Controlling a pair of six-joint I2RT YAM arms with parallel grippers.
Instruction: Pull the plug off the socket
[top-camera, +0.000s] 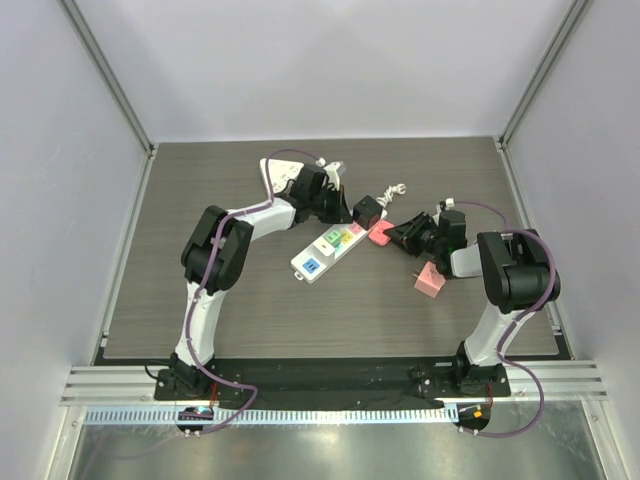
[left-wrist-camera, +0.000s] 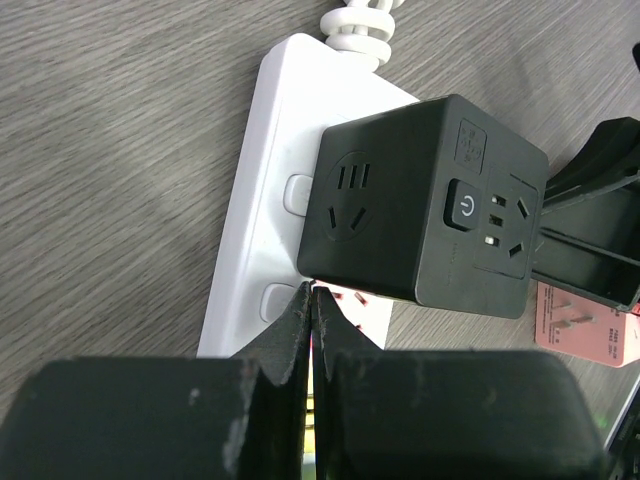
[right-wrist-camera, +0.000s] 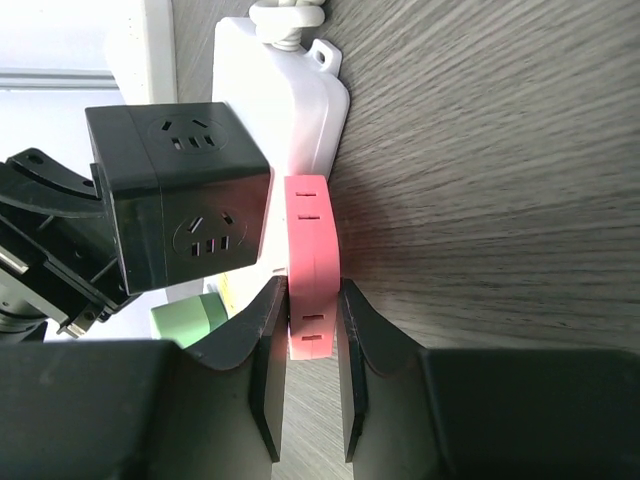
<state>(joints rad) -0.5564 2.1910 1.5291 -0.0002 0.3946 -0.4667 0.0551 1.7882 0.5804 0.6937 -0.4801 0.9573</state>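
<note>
The white plastic power strip (top-camera: 322, 252) lies at a slant in the middle of the grey wood-grain counter (top-camera: 250, 315), with its white cord (top-camera: 285, 160) at the far end. A black cube-shaped multi-socket adapter (top-camera: 367, 210) sits on the strip's far end, with sockets and a power button on its faces in the left wrist view (left-wrist-camera: 420, 200). The left hand (left-wrist-camera: 312, 296) is fully closed and holds nothing. Its tips press on the face of the strip (left-wrist-camera: 260, 230) just beside the cube's lower corner. The flat pink plastic plug (right-wrist-camera: 310, 250) stands against the strip (right-wrist-camera: 285, 95), just beside the black cube (right-wrist-camera: 180, 195). The right hand (right-wrist-camera: 310, 290) is clamped on the plug, one finger on each broad side. Whether its prongs are seated in a socket cannot be told. From above, the right hand (top-camera: 397, 235) reaches in from the right with the plug (top-camera: 381, 234) at its tips. A second pink plug (top-camera: 430, 282) lies loose on the counter near the right arm, well apart from the strip.
</note>
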